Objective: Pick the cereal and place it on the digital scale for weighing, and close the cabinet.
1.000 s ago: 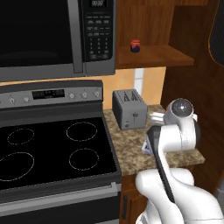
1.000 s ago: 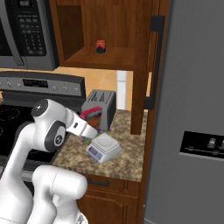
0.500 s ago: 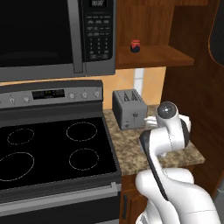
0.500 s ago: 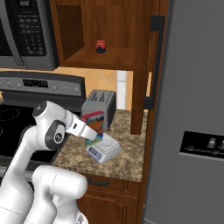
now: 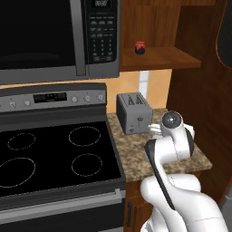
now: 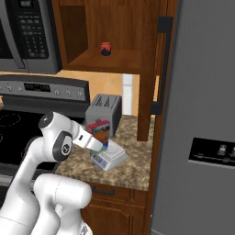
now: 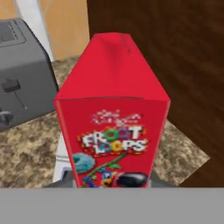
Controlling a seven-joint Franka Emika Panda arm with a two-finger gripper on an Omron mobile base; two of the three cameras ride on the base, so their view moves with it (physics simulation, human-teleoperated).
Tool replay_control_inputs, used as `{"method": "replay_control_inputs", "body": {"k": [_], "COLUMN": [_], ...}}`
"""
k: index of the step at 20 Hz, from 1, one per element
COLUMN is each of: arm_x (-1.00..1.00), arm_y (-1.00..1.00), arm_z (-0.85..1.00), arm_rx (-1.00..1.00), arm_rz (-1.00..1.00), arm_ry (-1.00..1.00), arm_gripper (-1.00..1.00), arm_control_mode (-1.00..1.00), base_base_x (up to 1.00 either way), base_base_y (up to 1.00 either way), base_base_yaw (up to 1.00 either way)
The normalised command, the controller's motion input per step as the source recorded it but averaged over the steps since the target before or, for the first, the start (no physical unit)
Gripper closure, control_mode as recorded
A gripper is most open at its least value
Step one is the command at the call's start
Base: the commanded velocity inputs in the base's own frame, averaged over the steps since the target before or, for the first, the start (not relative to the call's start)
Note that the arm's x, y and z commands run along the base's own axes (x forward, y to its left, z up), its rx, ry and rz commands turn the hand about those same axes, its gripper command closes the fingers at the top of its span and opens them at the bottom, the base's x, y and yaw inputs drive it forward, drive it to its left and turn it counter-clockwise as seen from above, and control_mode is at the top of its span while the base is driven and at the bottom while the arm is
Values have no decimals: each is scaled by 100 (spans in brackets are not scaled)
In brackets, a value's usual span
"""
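A grey toaster (image 6: 104,112) stands at the left of the granite counter (image 6: 133,167). Just right of it, the tool (image 6: 103,143) is clamped on the cereal (image 6: 99,131), holding the red box upright over the digital scale (image 6: 109,158), apparently to set it on the platform. Farther right, the cabinet (image 6: 153,69) door stands open, not yet closed.

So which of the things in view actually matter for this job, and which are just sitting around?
For the job:
- cereal, over the digital scale
- digital scale on the counter
- cabinet, door open
- gripper

Just lying about:
- toaster
- red-lidded jar on the cabinet shelf
- microwave
- stove
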Motion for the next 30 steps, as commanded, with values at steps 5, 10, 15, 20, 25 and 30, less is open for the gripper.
{"method": "replay_control_inputs", "body": {"k": [5, 10, 15, 20, 25, 30], "arm_x": [27, 48, 24, -5, 0, 22], "arm_y": [-2, -11, -2, 8, 0, 0], "arm_z": [-1, -8, -6, -25, -44, -39], "arm_rx": [0, 0, 0, 0, 0, 0], "arm_rz": [0, 0, 0, 0, 0, 0], "arm_ry": [-22, 0, 0, 9, 19, -1], "arm_gripper": [100, 100, 100, 100, 100, 100], "arm_control_mode": [-100, -100, -100, -100, -100, -100], "base_base_x": [0, 0, 0, 0, 0, 0], "base_base_y": [0, 0, 0, 0, 0, 0], "base_base_yaw": [0, 0, 0, 0, 0, 0]}}
